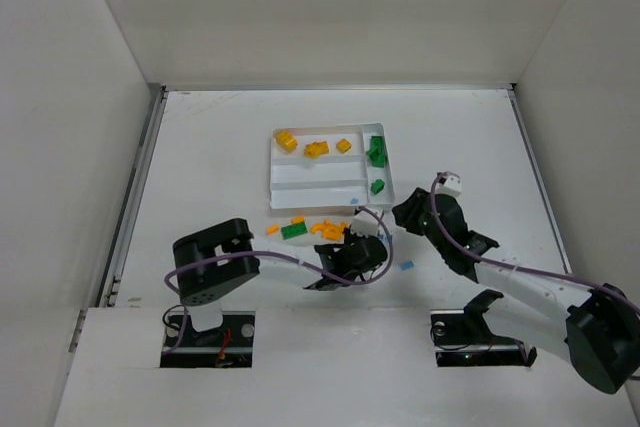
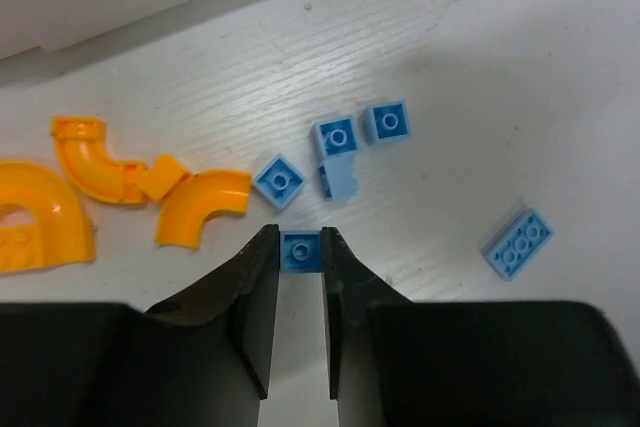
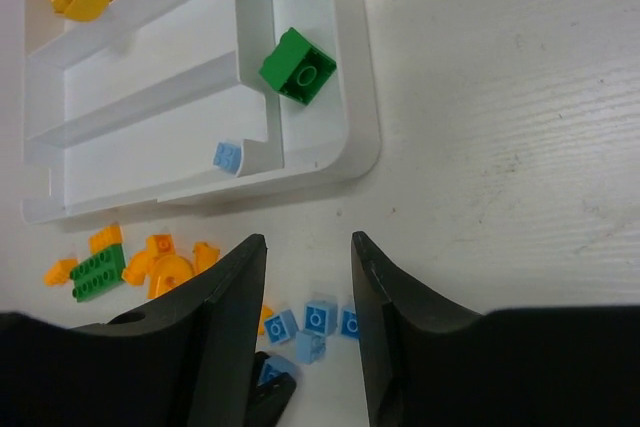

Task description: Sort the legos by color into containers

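The white tray holds yellow and orange legos in its far section and green bricks in the narrow side section. One pale blue brick lies in the near section. My left gripper is down at the table, shut on a tiny pale blue brick. Four more small blue bricks lie just beyond it. My right gripper is open and empty, hovering near the tray's near right corner.
Orange curved pieces lie left of the left gripper. A green brick and orange bits lie in front of the tray. A blue flat plate lies to the right. White walls enclose the table.
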Robot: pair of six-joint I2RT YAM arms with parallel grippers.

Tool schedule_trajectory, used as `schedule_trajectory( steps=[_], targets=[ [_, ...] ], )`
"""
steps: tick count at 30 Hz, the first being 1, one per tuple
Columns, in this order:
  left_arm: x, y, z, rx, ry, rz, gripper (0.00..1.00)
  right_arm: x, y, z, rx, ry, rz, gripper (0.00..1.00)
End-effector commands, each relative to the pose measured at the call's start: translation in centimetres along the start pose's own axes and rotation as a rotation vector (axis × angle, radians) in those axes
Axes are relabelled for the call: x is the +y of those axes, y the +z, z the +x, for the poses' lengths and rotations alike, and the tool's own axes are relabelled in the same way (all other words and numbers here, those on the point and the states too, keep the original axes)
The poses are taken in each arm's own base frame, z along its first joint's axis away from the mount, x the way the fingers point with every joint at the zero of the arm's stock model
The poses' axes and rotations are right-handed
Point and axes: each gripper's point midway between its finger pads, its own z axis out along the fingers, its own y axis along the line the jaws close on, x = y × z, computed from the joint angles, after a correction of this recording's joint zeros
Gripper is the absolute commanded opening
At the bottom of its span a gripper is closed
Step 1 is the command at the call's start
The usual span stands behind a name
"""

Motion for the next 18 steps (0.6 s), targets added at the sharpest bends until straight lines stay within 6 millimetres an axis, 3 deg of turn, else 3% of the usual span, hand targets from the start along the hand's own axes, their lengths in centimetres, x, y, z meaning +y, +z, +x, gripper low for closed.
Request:
schedule_trajectory(
  steps=[1,5,11,15,18],
  targets=[
    [0.5,-2.8,-4.0,-0.079,-0.012,0.009,0.1,-1.2,-0.6,0.6,-0.004,0.023,0.059,0.44],
    [1.6,-4.3,-8.3,-0.148,-0.091,0.035,0.1,-2.2,-0.9,2.4,0.048,-0.029,0.13,0.41],
    [8.9,-3.3,-13.8,-0.236,-0.223,-0.077,0.11,-1.7,-1.0,4.4,0.083,-0.083,0.159,0.43],
    [13.6,-1.1,-14.9,-0.221,-0.283,-0.155,0.12,-1.4,-0.9,5.0,0.11,-0.109,0.168,0.44],
    [15.9,0.5,-14.8,-0.194,-0.318,-0.189,0.12,-1.6,-0.9,5.3,0.122,-0.129,0.188,0.44]
  ],
)
